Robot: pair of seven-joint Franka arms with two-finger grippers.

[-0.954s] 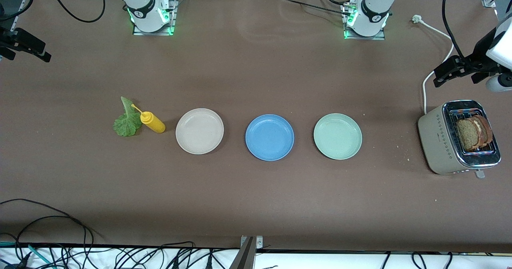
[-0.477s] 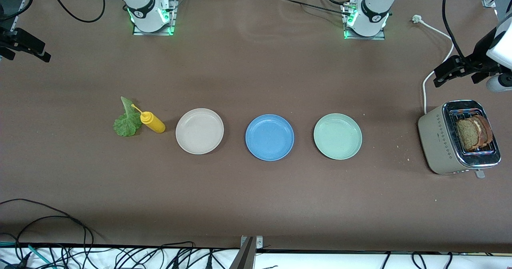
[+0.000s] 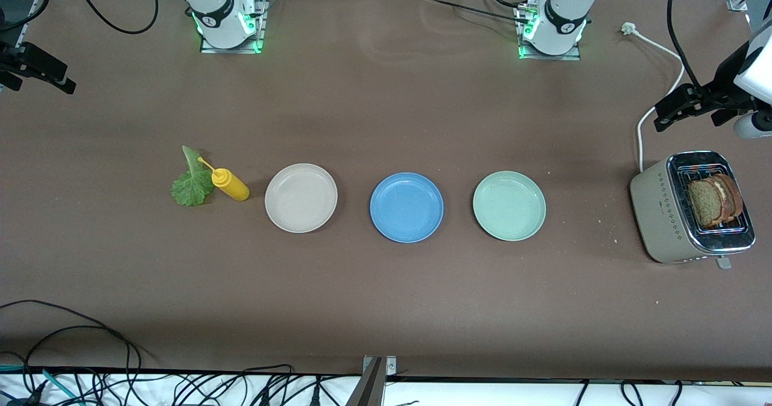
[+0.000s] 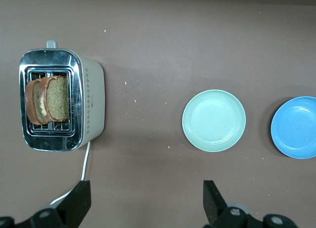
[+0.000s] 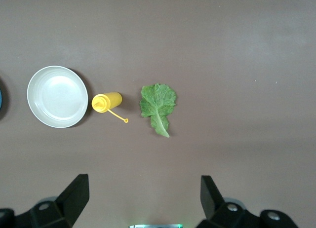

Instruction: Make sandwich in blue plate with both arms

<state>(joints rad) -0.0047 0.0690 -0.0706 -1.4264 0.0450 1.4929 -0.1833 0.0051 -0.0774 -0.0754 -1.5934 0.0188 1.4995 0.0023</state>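
Note:
The blue plate lies bare in the middle of the table, and shows too in the left wrist view. Two brown bread slices stand in the toaster at the left arm's end. A green lettuce leaf lies flat at the right arm's end. My left gripper hangs open and holds nothing, over the table beside the toaster. High over the right arm's end of the table, my right gripper is open and holds nothing.
A yellow squeeze bottle stands upright near the lettuce. A cream plate and a mint-green plate flank the blue one. The toaster's white cable runs toward the left arm's base.

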